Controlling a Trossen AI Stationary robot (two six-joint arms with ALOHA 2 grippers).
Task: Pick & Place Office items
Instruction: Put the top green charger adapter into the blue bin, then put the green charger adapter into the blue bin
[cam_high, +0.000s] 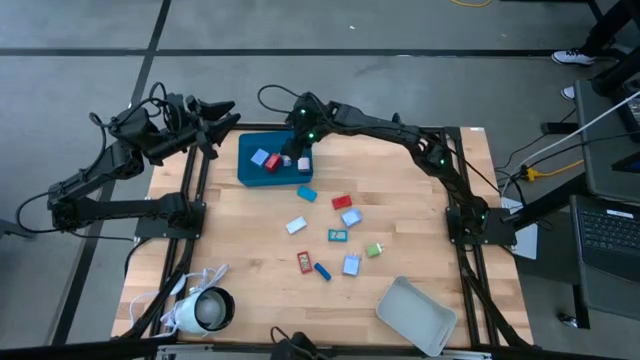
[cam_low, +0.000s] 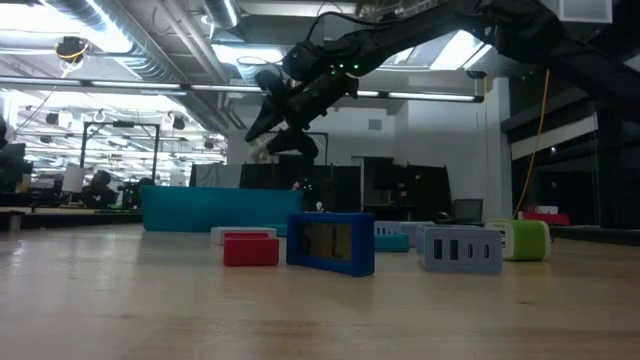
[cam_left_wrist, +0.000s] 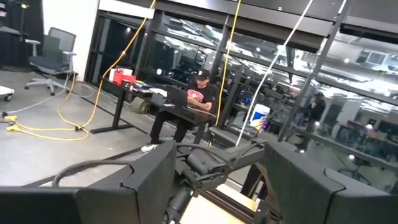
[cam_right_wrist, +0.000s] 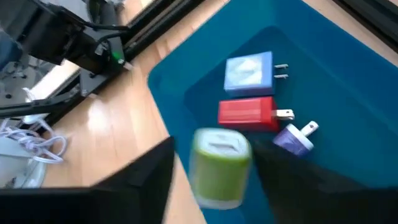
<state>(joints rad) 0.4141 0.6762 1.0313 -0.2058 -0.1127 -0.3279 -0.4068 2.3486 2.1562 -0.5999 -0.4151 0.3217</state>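
My right gripper hangs above the teal tray at the table's far side, opening to release a green block. In the tray lie a light blue block, a red block and a lavender one. Several more small blocks lie flat on the wood between the trays, among them a red one, a white one and another green one. My left gripper waits open, off the table's far left corner. My right gripper is letting the green block go from between its fingers. It comes from above, slanting down toward the tray. The block is lifted clear, over the tray.
A grey tray sits tilted at the near right corner. A white round corded device lies at the near left corner. In the low view a red block, a blue one and a grey one stand in front of the teal tray.
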